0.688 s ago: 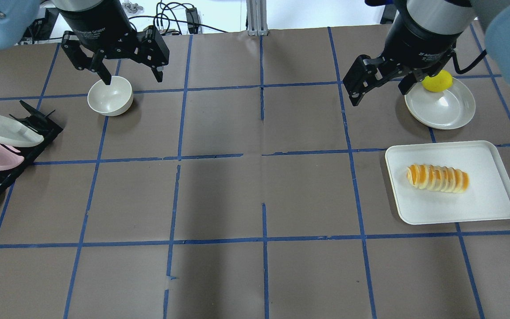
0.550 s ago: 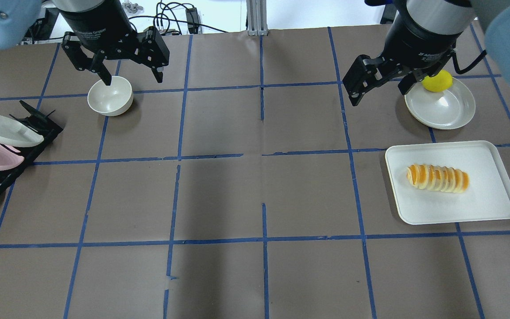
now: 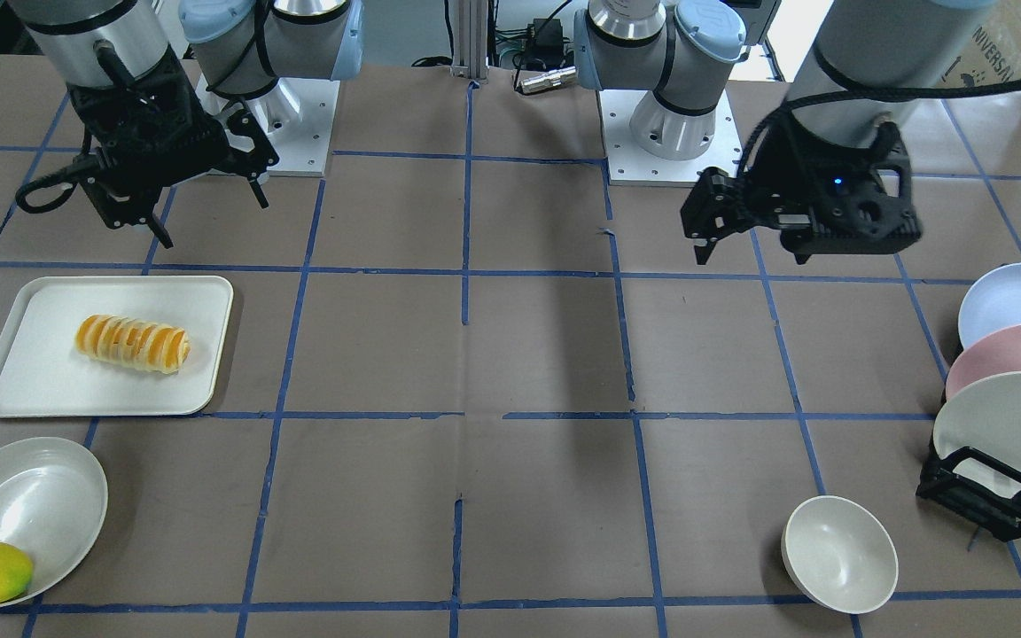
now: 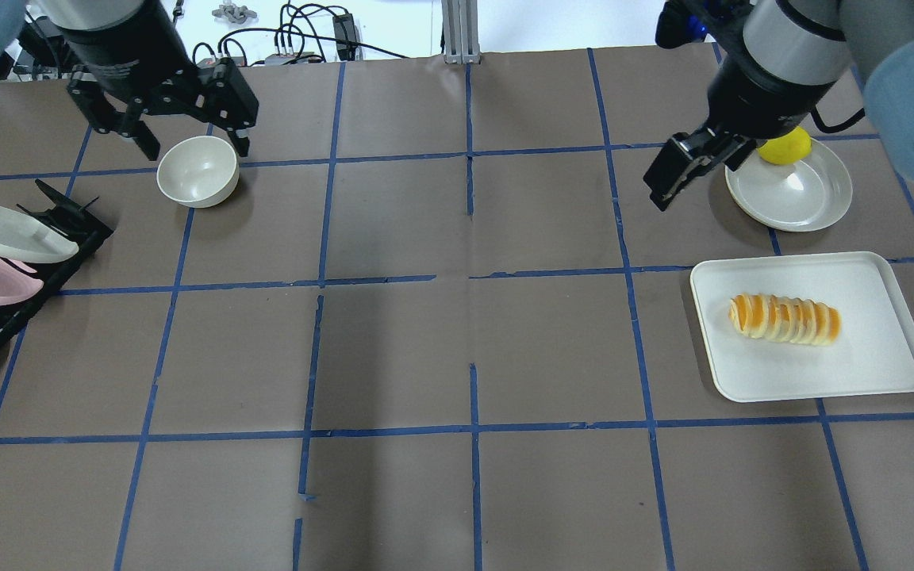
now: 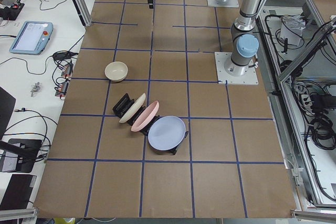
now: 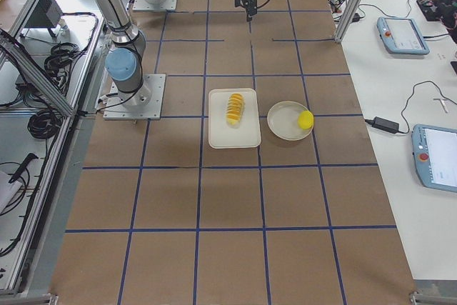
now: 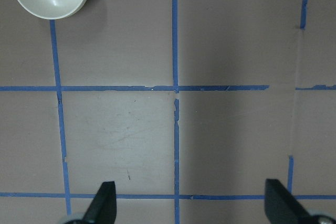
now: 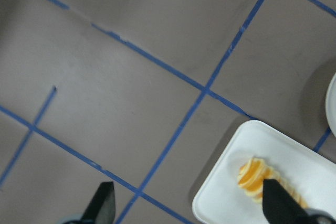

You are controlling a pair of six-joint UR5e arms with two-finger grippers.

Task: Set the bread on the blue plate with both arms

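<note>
Mid white rectangular tray lies golden-orange spiral-striped bread roll, untouched. Far across brown counter from tray, pale lavender-blue round plate leans in black rack. Both spread wide, empty: right tool near tray, left tool well apart from it.

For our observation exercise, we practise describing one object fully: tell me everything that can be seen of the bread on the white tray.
The bread is an elongated roll, golden-orange with pale cream stripes winding across it, rounded at both ends and ridged-looking. It is whole and lies flat near the middle of the white rectangular tray, on the robot's right side of the table, its length running along the tray's longer side. Only the tray touches it; nothing grips or covers it.
</note>
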